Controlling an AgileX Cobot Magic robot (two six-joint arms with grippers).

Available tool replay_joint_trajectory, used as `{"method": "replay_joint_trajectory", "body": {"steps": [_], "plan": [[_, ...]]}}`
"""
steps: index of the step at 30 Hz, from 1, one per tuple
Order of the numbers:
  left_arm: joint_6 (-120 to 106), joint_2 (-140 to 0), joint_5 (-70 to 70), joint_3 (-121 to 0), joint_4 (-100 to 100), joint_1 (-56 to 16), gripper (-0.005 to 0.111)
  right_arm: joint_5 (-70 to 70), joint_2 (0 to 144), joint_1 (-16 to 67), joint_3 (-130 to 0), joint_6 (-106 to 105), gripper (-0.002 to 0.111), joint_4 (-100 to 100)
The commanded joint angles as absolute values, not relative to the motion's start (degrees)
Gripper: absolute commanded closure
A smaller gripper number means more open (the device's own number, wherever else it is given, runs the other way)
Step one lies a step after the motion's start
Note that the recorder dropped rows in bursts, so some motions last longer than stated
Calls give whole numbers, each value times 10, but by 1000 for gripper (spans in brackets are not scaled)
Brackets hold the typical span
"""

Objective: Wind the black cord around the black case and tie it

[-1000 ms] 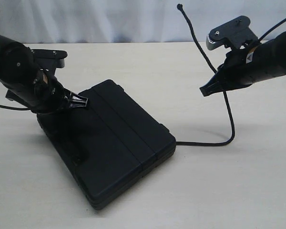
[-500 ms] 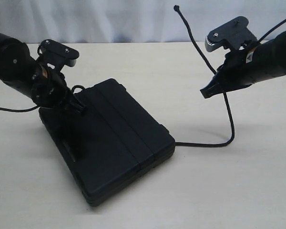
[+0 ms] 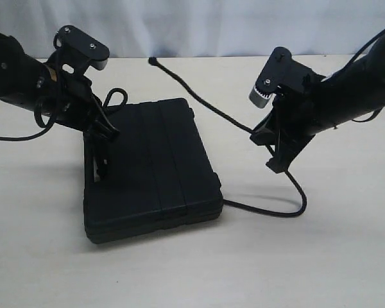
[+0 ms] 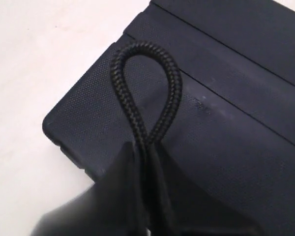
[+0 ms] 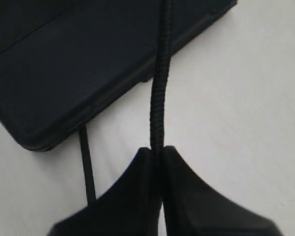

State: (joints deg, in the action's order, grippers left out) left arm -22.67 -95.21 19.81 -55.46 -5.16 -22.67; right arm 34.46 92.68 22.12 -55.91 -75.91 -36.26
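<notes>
- Lying flat on the tabletop (image 3: 321, 256), the case (image 3: 154, 173) sits between the two arms in the outside view
- From the case's right edge the cord (image 3: 202, 101) curves across the tabletop, climbs through the right fingers (image 3: 277, 159) and ends in a free tip beyond the case's far edge
- The left wrist view shows the left fingers (image 4: 118, 196) clenched on a small cord loop above a case corner
- The right wrist view shows the right fingers pinching a straight stretch, with a second strand beside the case
</notes>
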Motion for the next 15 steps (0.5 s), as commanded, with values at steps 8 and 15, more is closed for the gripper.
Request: {"method": "replay_joint_trajectory", "body": {"steps": [8,15], "plan": [[-499,-945,183,-555,-206,-226,107,351,986,221,-557,-804,104,-346],[-709,-945,189,-555,-367,-226,107,333,1005,221,-557,-805,104,-305]]}}
